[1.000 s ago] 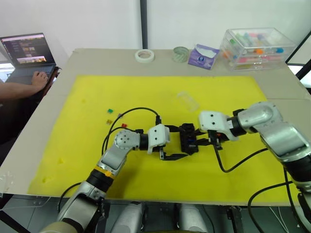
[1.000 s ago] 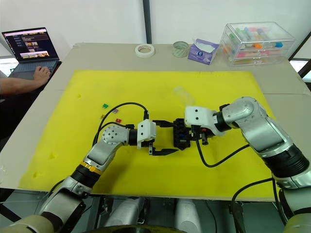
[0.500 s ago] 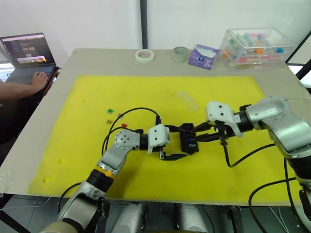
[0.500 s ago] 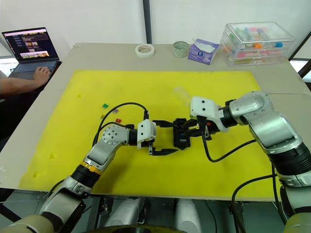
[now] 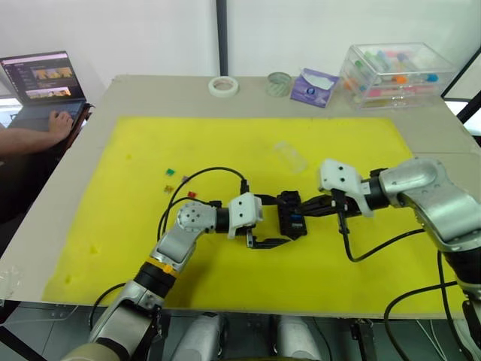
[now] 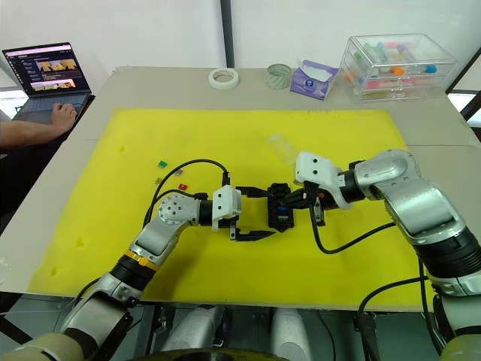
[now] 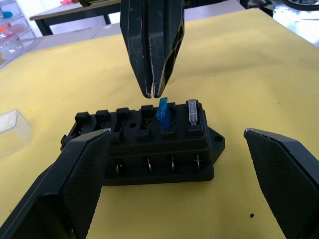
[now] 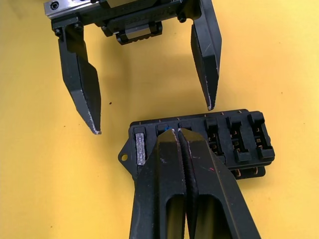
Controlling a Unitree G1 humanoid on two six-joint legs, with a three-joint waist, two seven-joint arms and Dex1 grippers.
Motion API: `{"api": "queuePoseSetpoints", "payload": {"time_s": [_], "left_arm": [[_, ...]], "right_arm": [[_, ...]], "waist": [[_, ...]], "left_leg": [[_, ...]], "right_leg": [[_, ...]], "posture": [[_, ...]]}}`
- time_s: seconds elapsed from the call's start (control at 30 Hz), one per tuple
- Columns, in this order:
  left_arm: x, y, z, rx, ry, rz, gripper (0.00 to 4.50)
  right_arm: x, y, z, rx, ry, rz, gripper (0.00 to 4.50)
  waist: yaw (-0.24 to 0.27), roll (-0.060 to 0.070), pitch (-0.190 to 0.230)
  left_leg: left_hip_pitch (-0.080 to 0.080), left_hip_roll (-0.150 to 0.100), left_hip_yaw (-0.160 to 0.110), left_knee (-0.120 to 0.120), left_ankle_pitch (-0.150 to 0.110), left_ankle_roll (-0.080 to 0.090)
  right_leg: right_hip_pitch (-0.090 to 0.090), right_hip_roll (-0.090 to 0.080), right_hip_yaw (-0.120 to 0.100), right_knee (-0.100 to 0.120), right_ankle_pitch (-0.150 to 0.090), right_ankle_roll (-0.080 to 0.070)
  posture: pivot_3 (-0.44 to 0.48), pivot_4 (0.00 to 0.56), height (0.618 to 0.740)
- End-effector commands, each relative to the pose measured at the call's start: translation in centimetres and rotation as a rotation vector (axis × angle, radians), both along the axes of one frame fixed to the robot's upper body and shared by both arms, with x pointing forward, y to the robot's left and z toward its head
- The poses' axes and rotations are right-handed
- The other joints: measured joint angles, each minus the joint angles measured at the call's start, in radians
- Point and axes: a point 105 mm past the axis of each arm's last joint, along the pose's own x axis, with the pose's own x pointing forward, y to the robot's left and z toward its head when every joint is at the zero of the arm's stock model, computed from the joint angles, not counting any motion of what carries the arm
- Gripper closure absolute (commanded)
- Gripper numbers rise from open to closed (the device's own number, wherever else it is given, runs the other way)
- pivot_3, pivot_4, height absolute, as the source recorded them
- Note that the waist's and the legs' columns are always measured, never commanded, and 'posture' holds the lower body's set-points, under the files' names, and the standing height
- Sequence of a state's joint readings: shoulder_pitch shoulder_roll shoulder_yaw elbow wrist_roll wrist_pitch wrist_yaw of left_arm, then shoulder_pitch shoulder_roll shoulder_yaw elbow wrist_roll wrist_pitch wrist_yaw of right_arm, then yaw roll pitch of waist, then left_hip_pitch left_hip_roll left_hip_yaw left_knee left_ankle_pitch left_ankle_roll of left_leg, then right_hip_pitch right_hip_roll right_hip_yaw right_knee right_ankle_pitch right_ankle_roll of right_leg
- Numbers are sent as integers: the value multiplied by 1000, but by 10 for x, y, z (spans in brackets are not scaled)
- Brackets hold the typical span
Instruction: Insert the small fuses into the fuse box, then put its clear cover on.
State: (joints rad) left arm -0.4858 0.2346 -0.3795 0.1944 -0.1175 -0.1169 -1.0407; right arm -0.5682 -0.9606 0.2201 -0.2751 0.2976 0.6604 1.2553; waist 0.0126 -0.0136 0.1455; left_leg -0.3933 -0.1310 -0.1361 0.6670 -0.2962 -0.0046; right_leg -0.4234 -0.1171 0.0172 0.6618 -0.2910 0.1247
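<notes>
The black fuse box (image 5: 291, 216) lies mid-mat just beyond the fingertips of my open left gripper (image 5: 279, 220), which do not touch it. In the left wrist view a blue fuse (image 7: 162, 112) stands tilted and raised in one slot, and a grey fuse (image 7: 192, 110) sits in the end slot beside it. My right gripper (image 7: 152, 92) is shut and empty, its tips just above the box beside the blue fuse. The clear cover (image 5: 289, 156) lies on the mat behind the box. Green (image 5: 170, 171), red (image 5: 192, 195) and other small fuses lie loose to the left.
The yellow mat (image 5: 113, 248) covers most of the table. Along the back stand a tape roll (image 5: 223, 86), a glass jar (image 5: 279, 83), a purple tissue pack (image 5: 314, 86) and a large clear storage case (image 5: 394, 74). A person's hand rests on a laptop (image 5: 37, 83) at far left.
My right gripper rose a little over the fuse box and shut. The left gripper and the box stayed put.
</notes>
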Motion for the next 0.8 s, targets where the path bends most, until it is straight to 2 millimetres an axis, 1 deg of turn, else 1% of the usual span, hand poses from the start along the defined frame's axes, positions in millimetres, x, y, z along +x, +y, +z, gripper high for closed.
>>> {"api": "queuePoseSetpoints", "payload": {"time_s": [0.03, 0.53, 0.8], "left_arm": [[1, -2, 8, -15, -36, -10, 0], [2, 1, 8, -9, -37, 0, 0], [2, 1, 8, -8, -38, -1, 0]], "right_arm": [[-2, 5, 4, 1, -36, 29, 4448], [-3, 9, -2, -12, -19, 24, 4448], [-4, 7, -9, -36, -31, 28, 4448]], "waist": [[0, 0, 0], [0, 0, 0], [0, 0, 0]], "left_leg": [[0, 0, 0, 0, 0, 0], [0, 0, 0, 0, 0, 0], [0, 0, 0, 0, 0, 0]], "right_leg": [[0, 0, 0, 0, 0, 0], [0, 0, 0, 0, 0, 0], [0, 0, 0, 0, 0, 0]], "posture": [[0, 150, 740], [0, 150, 740], [0, 150, 740]]}}
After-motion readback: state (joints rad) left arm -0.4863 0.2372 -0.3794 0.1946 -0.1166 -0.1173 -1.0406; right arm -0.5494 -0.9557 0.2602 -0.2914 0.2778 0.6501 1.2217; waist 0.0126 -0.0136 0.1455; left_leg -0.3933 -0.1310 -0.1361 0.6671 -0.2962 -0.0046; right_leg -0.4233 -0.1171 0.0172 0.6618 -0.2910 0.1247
